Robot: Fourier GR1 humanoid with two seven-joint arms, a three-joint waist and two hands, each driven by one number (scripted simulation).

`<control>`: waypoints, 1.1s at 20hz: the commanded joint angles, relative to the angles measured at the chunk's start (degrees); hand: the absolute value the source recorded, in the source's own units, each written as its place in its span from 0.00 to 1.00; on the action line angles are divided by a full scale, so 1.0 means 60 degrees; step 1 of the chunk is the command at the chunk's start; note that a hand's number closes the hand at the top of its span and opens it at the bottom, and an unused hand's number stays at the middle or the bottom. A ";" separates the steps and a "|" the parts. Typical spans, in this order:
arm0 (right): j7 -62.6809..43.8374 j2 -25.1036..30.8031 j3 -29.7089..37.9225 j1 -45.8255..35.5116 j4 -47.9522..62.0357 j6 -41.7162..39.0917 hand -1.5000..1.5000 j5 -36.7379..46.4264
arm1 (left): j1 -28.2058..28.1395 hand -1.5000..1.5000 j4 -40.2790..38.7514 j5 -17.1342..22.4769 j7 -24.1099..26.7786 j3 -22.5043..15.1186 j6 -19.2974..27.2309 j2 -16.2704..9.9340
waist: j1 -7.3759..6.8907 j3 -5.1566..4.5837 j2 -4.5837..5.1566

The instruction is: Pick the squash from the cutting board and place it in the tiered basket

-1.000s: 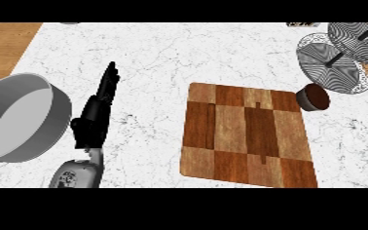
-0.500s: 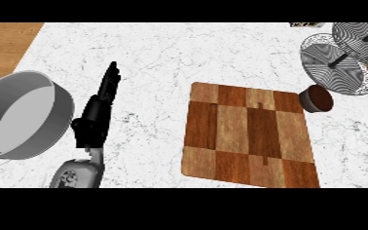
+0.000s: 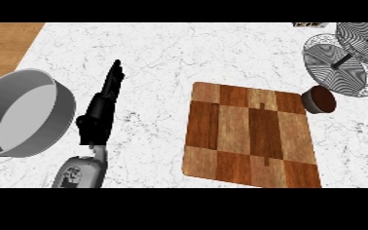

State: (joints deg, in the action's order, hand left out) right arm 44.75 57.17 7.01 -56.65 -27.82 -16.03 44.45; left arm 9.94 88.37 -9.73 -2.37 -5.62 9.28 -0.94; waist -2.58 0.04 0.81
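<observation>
Mostly open white marbled desk [image 3: 187, 53] fills the middle and top of the head view, with grey veining and a flat look. Wide free room sits between the left hand and the cutting board [image 3: 248, 134], and above both up to the far edge. At upper left, a strip of plain wood surface [image 3: 18, 44] meets the marble along a slanted edge.

Left hand [image 3: 101, 109], black, fingers straight and together pointing up-view, holds nothing, resting open on its edge near the left side. Grey forearm [image 3: 79, 173] comes in from the lower edge under it. Right hand does not show.

Cutting board is a rectangle of brown wooden checker blocks, light and dark, slightly skewed, rounded corners, lying flat right of centre; its lower edge runs close to the view's bottom. Nothing lies on its top face.

Small round dark-brown object [image 3: 318, 100] with a tan rim sits just at the board's upper right corner, touching or just beside it; cannot tell if this is the squash.

Tiered basket [image 3: 338, 61] at the right edge: round wire-mesh trays, grey and black, on a dark central post, partly cut off.

Grey round bowl [image 3: 28, 112], smooth, thick wall, sits at the left edge, just beside the left hand, partly cropped.
</observation>
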 commanded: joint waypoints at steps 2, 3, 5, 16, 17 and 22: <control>-0.1237 -0.0612 0.0327 -0.0931 0.1452 -0.1140 0.00 -0.0247 | 0.0193 0.50 0.0031 -0.0155 -0.0300 -0.0167 0.0137 0.0150 | -0.0141 0.0003 0.0036; -0.0846 -0.0434 0.0284 -0.1000 0.1707 -0.1274 0.00 -0.0159 | -0.0155 0.50 0.0053 0.0053 0.0273 -0.0222 -0.0002 0.0151 | -0.0169 0.0005 0.0057; -0.0917 -0.0735 0.0399 -0.1132 0.2039 -0.1317 0.00 -0.0252 | -0.0100 0.50 0.0161 -0.0142 -0.0108 -0.0498 0.0267 0.0148 | -0.0184 0.0014 0.0063; -0.2002 0.0857 0.2419 -0.1719 0.3661 -0.2454 0.00 -0.2095 | 0.0447 0.50 0.0157 -0.0016 -0.0380 -0.0014 0.0017 -0.0022 | -0.0136 0.0040 0.0121; -0.1870 0.0924 0.2544 -0.1332 0.3794 -0.2156 0.00 -0.2190 | 0.0178 0.50 0.0042 -0.0028 -0.0134 -0.0034 0.0019 -0.0023 | -0.0134 0.0049 0.0154; -0.2570 0.1668 0.3078 -0.1068 0.4475 -0.2991 0.00 -0.2715 | 0.0302 0.50 -0.0146 0.0006 -0.0016 -0.0003 -0.0056 -0.0044 | -0.0095 0.0086 0.0271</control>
State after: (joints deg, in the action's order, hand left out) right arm 30.11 64.57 22.83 -64.97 -3.93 -31.17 30.62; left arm 11.16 88.51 -9.82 -2.69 -5.99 9.36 -0.82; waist -3.37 0.36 1.86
